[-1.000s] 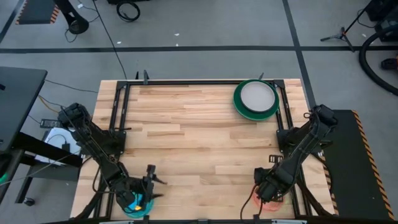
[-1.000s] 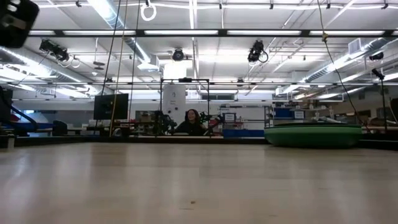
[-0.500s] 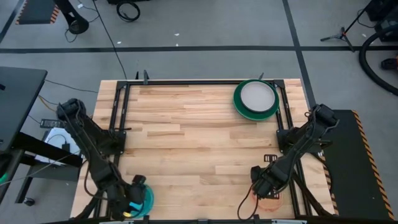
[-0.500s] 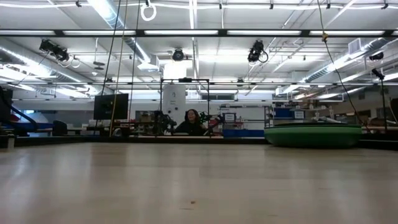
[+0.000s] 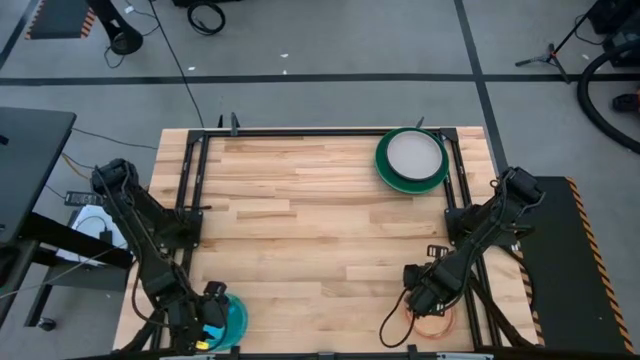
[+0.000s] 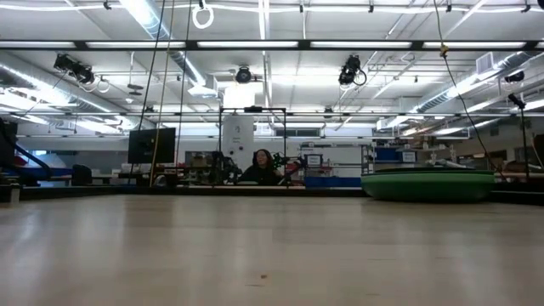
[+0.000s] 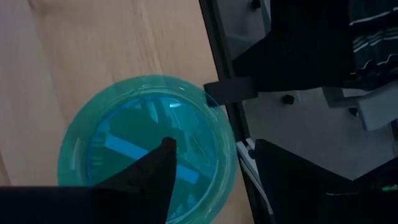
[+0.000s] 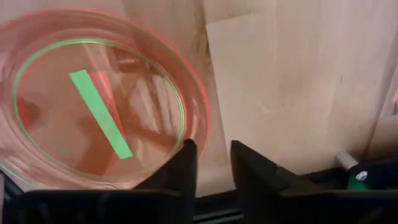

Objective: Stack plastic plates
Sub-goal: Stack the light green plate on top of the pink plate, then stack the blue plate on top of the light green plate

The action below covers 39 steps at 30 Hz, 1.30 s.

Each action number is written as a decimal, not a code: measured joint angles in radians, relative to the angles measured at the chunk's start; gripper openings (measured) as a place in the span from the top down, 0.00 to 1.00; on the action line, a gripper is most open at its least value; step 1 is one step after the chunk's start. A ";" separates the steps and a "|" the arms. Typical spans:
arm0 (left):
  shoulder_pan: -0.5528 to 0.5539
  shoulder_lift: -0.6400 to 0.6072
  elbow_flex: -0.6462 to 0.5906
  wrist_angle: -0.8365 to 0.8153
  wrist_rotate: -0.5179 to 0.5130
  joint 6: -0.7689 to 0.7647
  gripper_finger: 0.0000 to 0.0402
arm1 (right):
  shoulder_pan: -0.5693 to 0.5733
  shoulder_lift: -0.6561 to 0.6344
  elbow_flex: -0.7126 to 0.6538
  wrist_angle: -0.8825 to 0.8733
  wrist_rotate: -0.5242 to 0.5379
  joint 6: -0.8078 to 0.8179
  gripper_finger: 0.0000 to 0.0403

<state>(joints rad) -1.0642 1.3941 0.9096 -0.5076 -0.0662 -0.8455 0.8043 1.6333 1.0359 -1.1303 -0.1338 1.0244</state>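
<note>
Dark and folded low, the left arm reaches down the table's left side to its near-left corner, where the left gripper (image 5: 207, 318) hangs over the small translucent blue plastic plate (image 5: 229, 320). In the left wrist view its fingers (image 7: 163, 163) stand wide apart: one lies over the blue plate's inner face, the other is beyond the rim, over the black table frame, so the plate's edge sits between them; whether either finger touches the plate cannot be told. The blue plate rests flat on the light wooden table (image 5: 320, 220), right at the near edge. The right arm bends the same way down the table's right side, its right gripper (image 5: 427, 298) low at the near-right corner, just beside the small translucent pink plastic plate (image 5: 434, 325). In the right wrist view its fingers (image 8: 186, 163) show a narrow gap between them, with the pink plate's rim lying just in front of one fingertip; no clamp on the rim is visible, and whether there is contact cannot be told. The pink plate lies flat on the wood. Well apart from both, at the far-right corner, a pale grey round plate (image 5: 413, 154) sits inside a large dark green round plate (image 5: 384, 168); the low view shows that stack as a green rim on the tabletop.
</note>
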 joint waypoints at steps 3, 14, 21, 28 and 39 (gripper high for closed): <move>-0.001 0.000 0.000 -0.002 0.000 0.001 0.45 | 0.000 0.000 0.000 -0.009 -0.036 0.031 0.64; -0.036 0.000 -0.069 -0.062 -0.017 -0.185 0.45 | 0.005 0.000 0.119 -0.049 0.232 0.259 0.51; -0.013 0.000 -0.174 -0.138 -0.023 -0.296 0.42 | 0.003 0.000 0.143 0.024 0.481 0.257 0.51; 0.035 -0.022 -0.216 -0.139 -0.023 -0.298 0.31 | -0.002 0.000 0.143 0.034 0.485 0.256 0.51; 0.050 -0.025 -0.242 -0.141 0.014 -0.392 0.31 | -0.001 0.000 0.143 0.044 0.506 0.274 0.51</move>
<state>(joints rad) -1.0139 1.3689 0.6675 -0.6483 -0.0517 -1.2372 0.8036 1.6333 1.1786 -1.0859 0.3725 1.2987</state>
